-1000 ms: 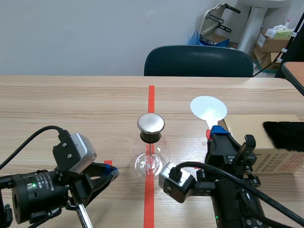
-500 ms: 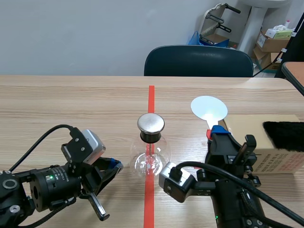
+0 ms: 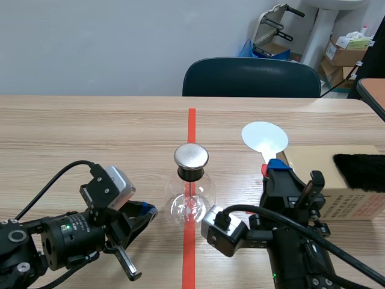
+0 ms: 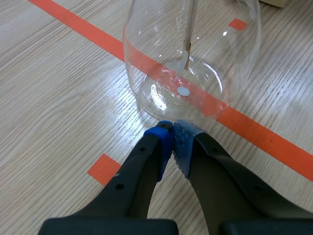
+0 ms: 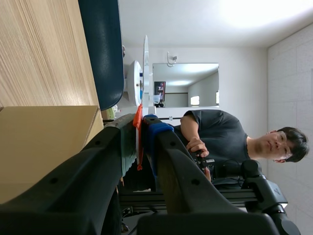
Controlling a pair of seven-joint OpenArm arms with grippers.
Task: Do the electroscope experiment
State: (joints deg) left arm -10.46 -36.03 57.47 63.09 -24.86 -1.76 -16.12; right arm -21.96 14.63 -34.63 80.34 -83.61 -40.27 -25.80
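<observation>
Hard to make out first: upper part of electroscope (image 4: 190, 63) cut off in left wrist view, only the glass belly and a thin inner rod with small foil strip on show. Handle of paddle (image 3: 264, 137) mostly buried inside right pincer (image 5: 142, 122), just a red sliver between the pads. Paddle disc edge-on from the right wrist, a thin white line. Black fur (image 3: 360, 168) clipped at the frame edge, atop a cardboard box (image 3: 355, 201). Contact between left pincer (image 4: 173, 129) and glass not possible to confirm.

Materials: clear round glass flask, dull round metal cap (image 3: 191, 156) on a dark neck; flat white round disc; pale wood-grain desk (image 3: 90, 132); orange-red tape line (image 3: 191, 120) under the flask; dark padded chair (image 3: 251, 77) beyond the desk. A person seen past the right pincer.

Placement: left pincer narrow, blue dotted pads pressed together on nothing, low on the desk. Electroscope directly ahead of those tips, base right at them. Right pincer clamped on the paddle, disc ahead of it, well apart from the flask.
</observation>
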